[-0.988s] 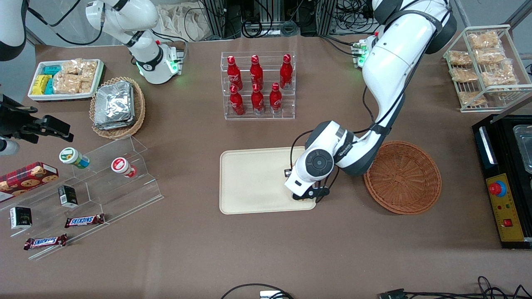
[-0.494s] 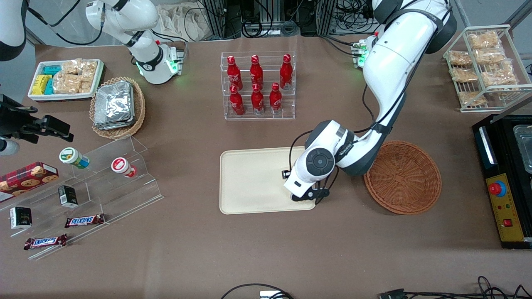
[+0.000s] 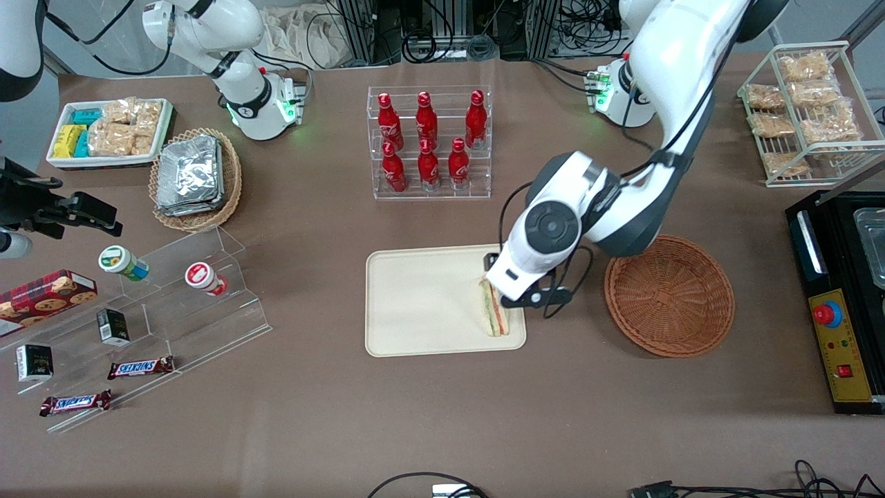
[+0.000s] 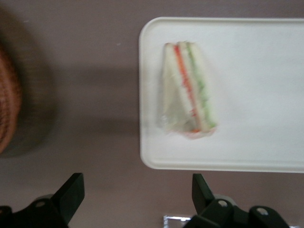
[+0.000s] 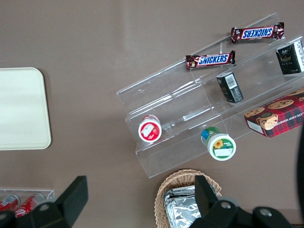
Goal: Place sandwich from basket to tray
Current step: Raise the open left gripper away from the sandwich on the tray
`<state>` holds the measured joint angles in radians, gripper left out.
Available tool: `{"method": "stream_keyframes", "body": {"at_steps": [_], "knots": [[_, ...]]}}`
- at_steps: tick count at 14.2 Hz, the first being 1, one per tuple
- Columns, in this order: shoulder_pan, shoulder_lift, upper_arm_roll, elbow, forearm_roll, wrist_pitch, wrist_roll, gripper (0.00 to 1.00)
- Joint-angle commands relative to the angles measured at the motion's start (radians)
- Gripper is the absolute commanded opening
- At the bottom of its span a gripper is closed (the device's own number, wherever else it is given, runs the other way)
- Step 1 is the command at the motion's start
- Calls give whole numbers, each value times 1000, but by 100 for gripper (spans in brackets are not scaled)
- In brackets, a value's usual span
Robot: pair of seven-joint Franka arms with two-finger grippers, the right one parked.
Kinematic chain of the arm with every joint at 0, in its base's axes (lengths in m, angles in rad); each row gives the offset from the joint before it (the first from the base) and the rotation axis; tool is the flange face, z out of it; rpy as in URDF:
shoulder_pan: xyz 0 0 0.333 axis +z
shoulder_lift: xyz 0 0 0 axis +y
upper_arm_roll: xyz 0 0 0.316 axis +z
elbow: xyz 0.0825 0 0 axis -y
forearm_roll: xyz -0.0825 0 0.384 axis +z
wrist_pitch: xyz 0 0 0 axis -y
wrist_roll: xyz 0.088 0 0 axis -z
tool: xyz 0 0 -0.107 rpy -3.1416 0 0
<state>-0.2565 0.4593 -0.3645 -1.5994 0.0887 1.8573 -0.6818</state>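
Note:
The clear-wrapped sandwich (image 3: 495, 313) (image 4: 187, 92) lies flat on the cream tray (image 3: 422, 304) (image 4: 256, 71), close to the tray's edge that faces the basket. The reddish-brown wicker basket (image 3: 669, 295) (image 4: 7, 104) stands beside the tray toward the working arm's end, with nothing inside it. My gripper (image 4: 137, 183) hangs open above the tray's edge, lifted off the sandwich and holding nothing. In the front view the arm's hand (image 3: 536, 256) hovers just above the sandwich, partly over the tray's corner.
A clear rack of red bottles (image 3: 429, 142) stands farther from the front camera than the tray. A white wire rack of snacks (image 3: 805, 111) and a black control box (image 3: 840, 297) sit at the working arm's end. An acrylic shelf (image 3: 173, 297) and a foil-packet basket (image 3: 196, 176) lie toward the parked arm's end.
The gripper has let go of the sandwich and risen away from the tray. The sandwich, hidden under the hand before, now lies uncovered on the tray.

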Motion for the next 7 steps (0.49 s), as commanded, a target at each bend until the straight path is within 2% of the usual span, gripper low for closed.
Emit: {"method": "stream_keyframes", "body": {"at_steps": [1, 3, 7], "knots": [[40, -267, -1, -337, -6, 109, 65, 100], [98, -301, 1, -341, -6, 65, 125, 100], [281, -295, 1, -150, -23, -123, 327, 100]]}}
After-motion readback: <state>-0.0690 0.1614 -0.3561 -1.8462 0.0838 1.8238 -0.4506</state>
